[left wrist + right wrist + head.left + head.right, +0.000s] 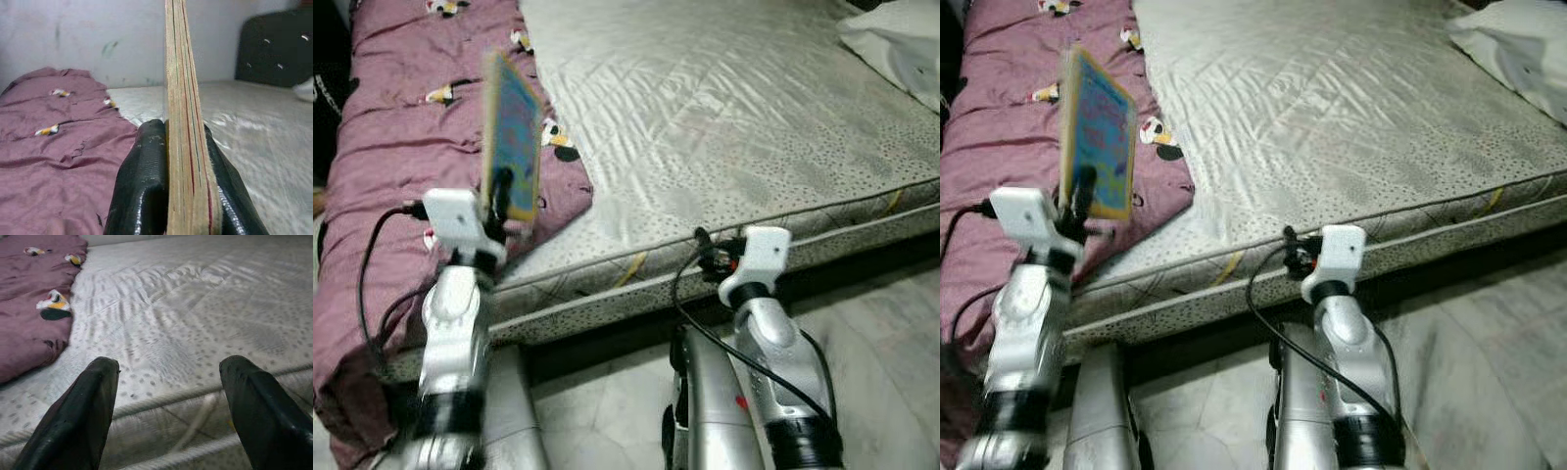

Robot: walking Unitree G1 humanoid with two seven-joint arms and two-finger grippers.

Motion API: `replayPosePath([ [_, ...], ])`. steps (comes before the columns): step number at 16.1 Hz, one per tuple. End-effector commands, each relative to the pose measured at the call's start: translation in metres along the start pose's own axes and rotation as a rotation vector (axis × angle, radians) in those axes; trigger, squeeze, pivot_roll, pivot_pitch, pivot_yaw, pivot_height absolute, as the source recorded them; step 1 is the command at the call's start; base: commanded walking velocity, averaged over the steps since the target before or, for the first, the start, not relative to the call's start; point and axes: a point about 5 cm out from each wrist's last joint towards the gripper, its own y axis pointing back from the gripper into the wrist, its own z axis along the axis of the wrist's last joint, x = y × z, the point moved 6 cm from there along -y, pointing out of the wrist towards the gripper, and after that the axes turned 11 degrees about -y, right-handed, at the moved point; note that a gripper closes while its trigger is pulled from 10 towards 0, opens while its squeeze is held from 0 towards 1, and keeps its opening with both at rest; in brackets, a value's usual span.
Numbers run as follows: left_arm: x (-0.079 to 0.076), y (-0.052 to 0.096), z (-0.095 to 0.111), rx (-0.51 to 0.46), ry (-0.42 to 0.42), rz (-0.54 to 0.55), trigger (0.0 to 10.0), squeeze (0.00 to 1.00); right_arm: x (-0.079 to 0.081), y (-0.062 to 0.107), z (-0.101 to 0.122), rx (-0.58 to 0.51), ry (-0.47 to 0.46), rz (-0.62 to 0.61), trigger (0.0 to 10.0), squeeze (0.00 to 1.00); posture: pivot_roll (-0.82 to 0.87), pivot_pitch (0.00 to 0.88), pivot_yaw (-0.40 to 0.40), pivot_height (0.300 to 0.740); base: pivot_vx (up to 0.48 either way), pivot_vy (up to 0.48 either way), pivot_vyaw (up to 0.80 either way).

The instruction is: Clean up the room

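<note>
Bed: a wide mattress (734, 127) with a grey, finely dotted sheet, seen from its front edge; pale marble floor (901, 352) lies before it.
Quilt: a mauve quilt (401, 127) with small penguin pictures covers the side of the mattress toward the robot's left and hangs over the front edge.
Pillow: a white pillow (896, 39) lies on the far corner of the mattress, on the robot's right side.
Book: a thin book (512, 137) with a blue, colourful cover and yellow border stands almost upright in the air, above the quilt near the front edge of the mattress. In the left wrist view its page edge (186, 147) shows between two black fingers.
Left pincer: the left pincer (499, 201) is closed on the lower edge of the book, one finger on each cover.
Right pincer: the right pincer (168, 401) has its fingers spread wide with nothing between them; it is just at the front edge of the mattress, pointing over the bare sheet.
</note>
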Motion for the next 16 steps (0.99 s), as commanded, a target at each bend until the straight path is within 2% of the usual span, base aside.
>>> replayPosePath([
  [1, -0.002, -0.001, 0.020, -0.052, -0.042, -0.018, 0.0, 0.00, 0.004, -0.004, 0.010, -0.038, -0.003, 0.019, 10.0, 0.00, 0.04, 0.000, -0.005, 0.537, 0.000, 0.000, 0.00],
  [2, -0.001, 0.005, 0.017, -0.022, -0.082, -0.012, 0.0, 0.00, 0.005, -0.006, 0.012, -0.048, -0.005, 0.022, 10.0, 0.00, 0.04, 0.000, -0.004, 0.546, 0.000, 0.000, 0.00],
  [3, -0.002, 0.009, 0.015, 0.002, -0.125, -0.009, 7.0, 0.00, 0.005, -0.008, 0.014, -0.057, -0.008, 0.021, 10.0, 0.00, 0.05, 0.000, -0.003, 0.560, 0.000, 0.000, 0.00],
  [4, -0.002, 0.011, 0.012, 0.025, -0.145, 0.002, 10.0, 0.00, 0.005, -0.009, 0.015, -0.062, -0.009, 0.021, 10.0, 0.00, 0.05, 0.000, -0.002, 0.570, 0.000, 0.000, 0.00],
  [9, -0.020, 0.017, -0.001, 0.105, -0.126, -0.005, 10.0, 0.00, 0.004, -0.010, 0.018, -0.076, -0.003, 0.024, 10.0, 0.00, 0.03, 0.000, 0.002, 0.616, 0.000, 0.000, 0.00],
  [10, -0.029, 0.020, -0.002, 0.124, -0.061, -0.041, 10.0, 0.00, 0.003, -0.010, 0.019, -0.082, -0.004, 0.021, 10.0, 0.00, 0.02, 0.000, 0.007, 0.635, 0.000, 0.000, 0.00],
  [14, -0.029, 0.020, -0.009, 0.156, -0.090, -0.039, 10.0, 0.00, 0.000, -0.011, 0.022, -0.096, -0.003, 0.008, 10.0, 0.00, 0.02, 0.000, 0.012, 0.677, 0.000, 0.000, 0.00],
  [16, -0.037, 0.019, -0.015, 0.188, -0.081, -0.071, 10.0, 0.00, 0.001, -0.013, 0.023, -0.099, 0.000, 0.010, 10.0, 0.00, 0.02, 0.000, 0.006, 0.700, 0.000, 0.000, 0.00],
])
